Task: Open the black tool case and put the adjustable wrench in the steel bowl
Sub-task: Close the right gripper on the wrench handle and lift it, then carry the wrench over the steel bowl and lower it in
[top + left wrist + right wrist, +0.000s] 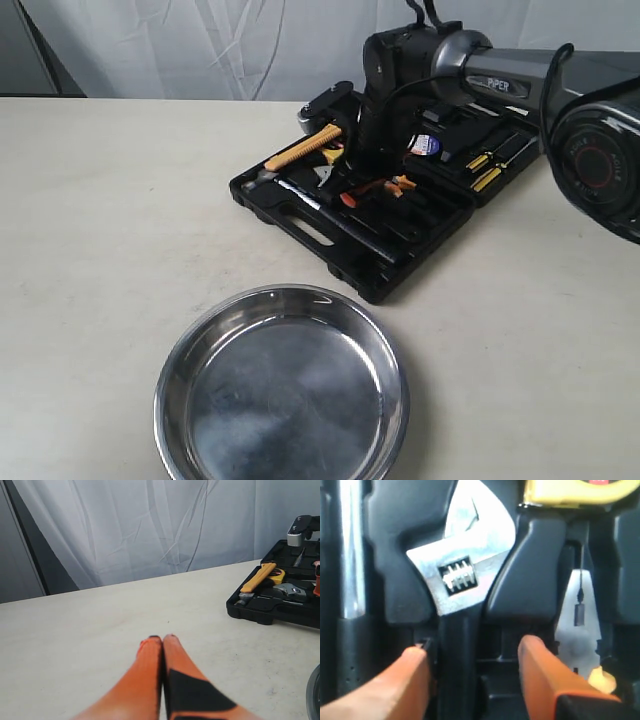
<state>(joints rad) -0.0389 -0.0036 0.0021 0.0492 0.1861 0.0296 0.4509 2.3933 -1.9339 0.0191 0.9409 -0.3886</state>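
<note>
My tally: one black tool case, one steel bowl. Tools I can count: one adjustable wrench, one black-handled hammer, one pair of pliers, two yellow-handled screwdrivers; others too dark to number.

The pale table carries the open black tool case near its far edge, the steel bowl farther from that edge, apart

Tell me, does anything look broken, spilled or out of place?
Nothing stands out. The black tool case lies open, the adjustable wrench sits in its slot between the right gripper's open fingers; the steel bowl stands upright.
</note>
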